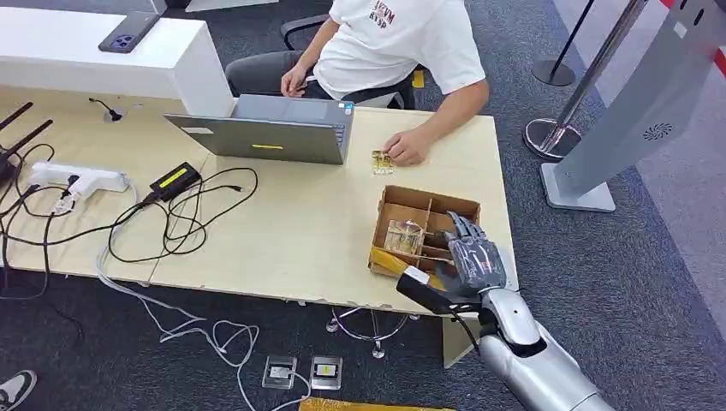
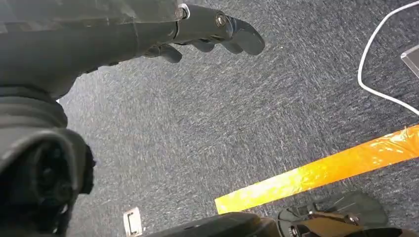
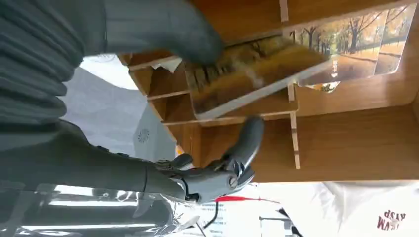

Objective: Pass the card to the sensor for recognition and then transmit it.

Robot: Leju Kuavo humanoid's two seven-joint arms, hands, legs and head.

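A brown compartment box [image 1: 425,224] stands at the table's near right corner with picture cards lying flat in it [image 1: 404,236]. My right hand [image 1: 473,257] reaches down into the box from its near side. In the right wrist view my thumb [image 3: 163,29] lies over the end of an autumn-tree card [image 3: 257,74], and a finger [image 3: 248,140] comes up against its lower edge, so the card is pinched and tilted away from the other cards [image 3: 365,44]. My left hand [image 2: 217,32] hangs over grey carpet and holds nothing.
A person sits behind the table with one hand on a small card [image 1: 382,163] beside a grey laptop [image 1: 274,128]. Cables [image 1: 171,218] and a power strip [image 1: 77,178] cover the left half. A grey kiosk stand [image 1: 633,111] and stanchions [image 1: 556,128] rise at the right.
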